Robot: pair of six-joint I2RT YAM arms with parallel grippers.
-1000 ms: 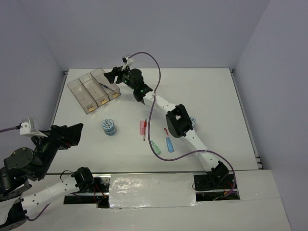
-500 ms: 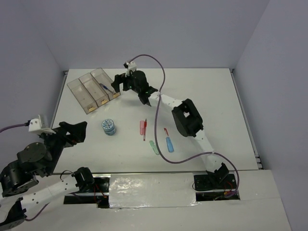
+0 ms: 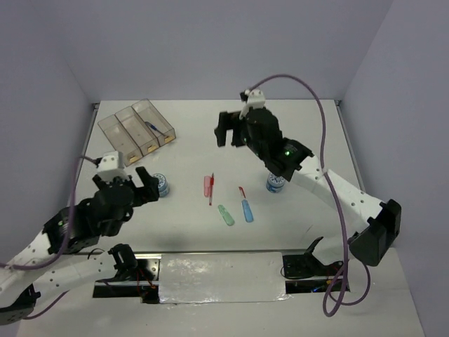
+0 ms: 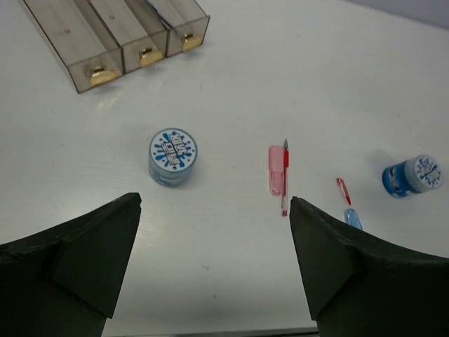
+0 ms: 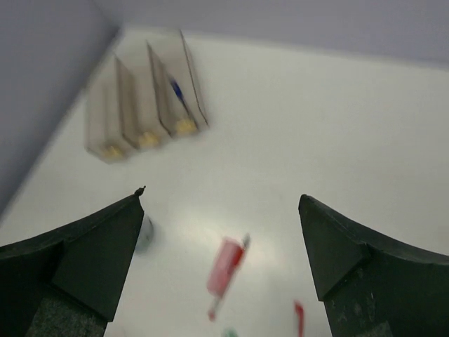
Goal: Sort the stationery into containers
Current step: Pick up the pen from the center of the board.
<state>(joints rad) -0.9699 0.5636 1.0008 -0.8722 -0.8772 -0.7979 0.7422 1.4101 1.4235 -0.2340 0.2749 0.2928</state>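
Note:
Three joined clear containers [image 3: 137, 130] stand at the back left, and a blue pen [image 3: 156, 126] lies in the rightmost one. One round lidded tub stands just right of my open, empty left gripper [image 3: 145, 185]. The second lidded tub [image 3: 276, 183] lies under the right arm. A pink bar [image 3: 207, 185] and a red pen [image 3: 211, 189] lie side by side mid-table, with a green bar [image 3: 226, 215], a blue bar [image 3: 247, 210] and a short red piece [image 3: 241, 192] nearby. My right gripper [image 3: 226, 130] is open, empty and raised above the table.
In the left wrist view the containers [image 4: 116, 42], lidded tub [image 4: 173, 156], pink bar [image 4: 276, 169] and second tub [image 4: 412, 175] lie ahead of the gripper [image 4: 215, 199]. The right wrist view is blurred, showing the containers [image 5: 144, 98] and pink bar [image 5: 226, 265].
My right gripper has drawn back from the containers toward the middle and risen; the second lidded tub now shows. My left gripper has swung forward and right, up to the first lidded tub.

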